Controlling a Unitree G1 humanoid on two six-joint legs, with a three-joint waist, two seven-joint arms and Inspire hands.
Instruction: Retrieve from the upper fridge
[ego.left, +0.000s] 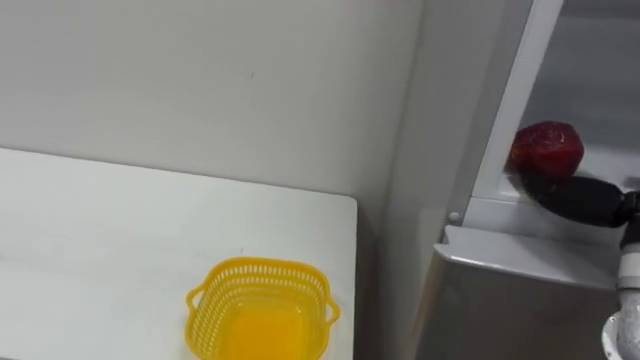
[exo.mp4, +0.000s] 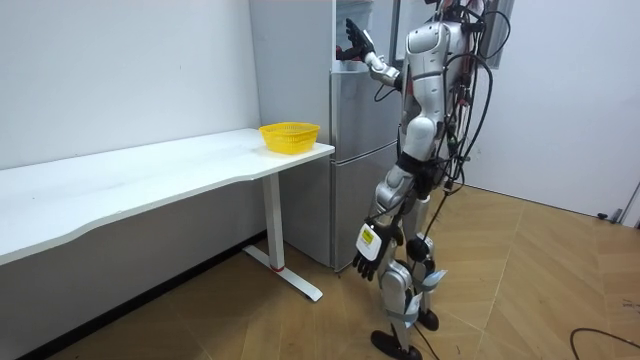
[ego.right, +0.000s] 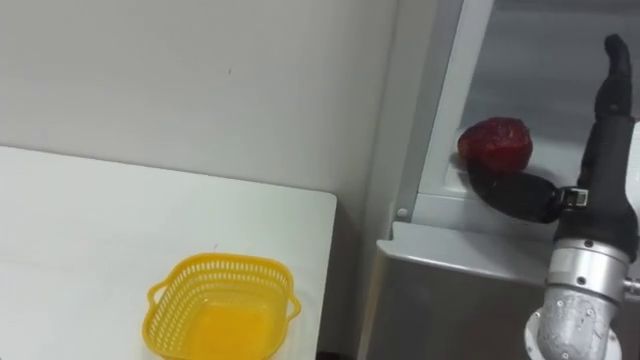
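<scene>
A red, strawberry-like fruit (ego.right: 494, 143) lies on the white ledge (ego.right: 450, 205) of the open upper fridge compartment. My right hand (ego.right: 603, 150) is raised inside that compartment just right of the fruit. It is open, with its fingers (ego.right: 615, 60) straight up and its thumb (ego.right: 515, 195) stretched out low in front of the fruit, close under it. In the room view my left hand (exo.mp4: 367, 255) hangs by my thigh with relaxed fingers and holds nothing.
A yellow mesh basket (ego.right: 222, 308) stands empty at the right end of the white table (ego.right: 80, 230), beside the fridge. The closed lower fridge door (ego.right: 450, 300) lies below the ledge. I stand upright on the wooden floor facing the fridge (exo.mp4: 350, 150).
</scene>
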